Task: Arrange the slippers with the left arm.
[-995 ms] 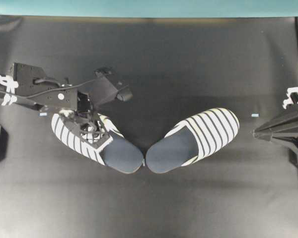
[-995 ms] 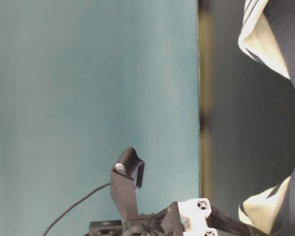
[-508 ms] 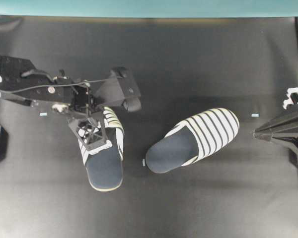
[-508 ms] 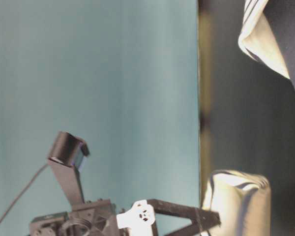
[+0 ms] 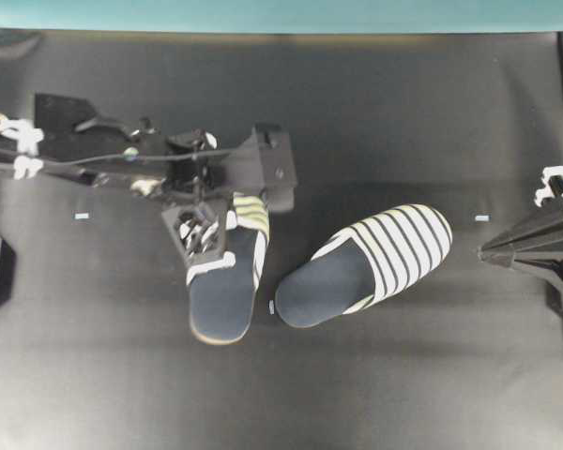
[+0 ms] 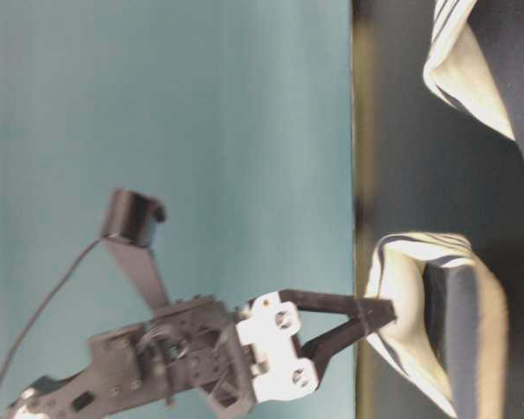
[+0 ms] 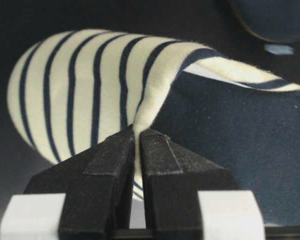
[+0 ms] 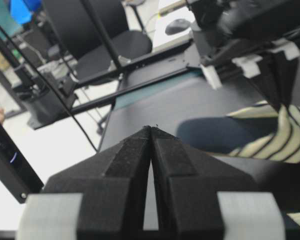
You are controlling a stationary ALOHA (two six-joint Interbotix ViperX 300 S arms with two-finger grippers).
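Note:
Of two striped slippers, the right one lies on the black mat and the left one is held up off it. The left slipper [image 5: 227,281] [image 6: 437,323] points its heel toward the near edge, toe cover under my left arm. My left gripper [image 5: 209,258] [image 6: 380,312] [image 7: 137,132] is shut on the cream edge of its striped toe cover [image 7: 80,85], beside the navy insole [image 7: 240,135]. The right slipper [image 5: 366,264] [image 8: 285,135] lies slanted just to its right, toe toward the far right; the two heels sit close, a narrow gap apart. My right gripper [image 5: 488,251] [image 8: 151,129] rests shut at the right edge, holding nothing.
Small pale blue tape marks [image 5: 82,217] [image 5: 481,217] sit at left and right of the mat, and a tiny white tag [image 5: 272,307] lies between the heels. A teal wall [image 5: 281,14] borders the back. The left arm's wrist camera mount [image 5: 272,169] overhangs the toe.
The left gripper closed on the toe cover, swung the left slipper's heel from pointing right to pointing at the near edge, and carried it rightward beside the other slipper. The right arm stayed still.

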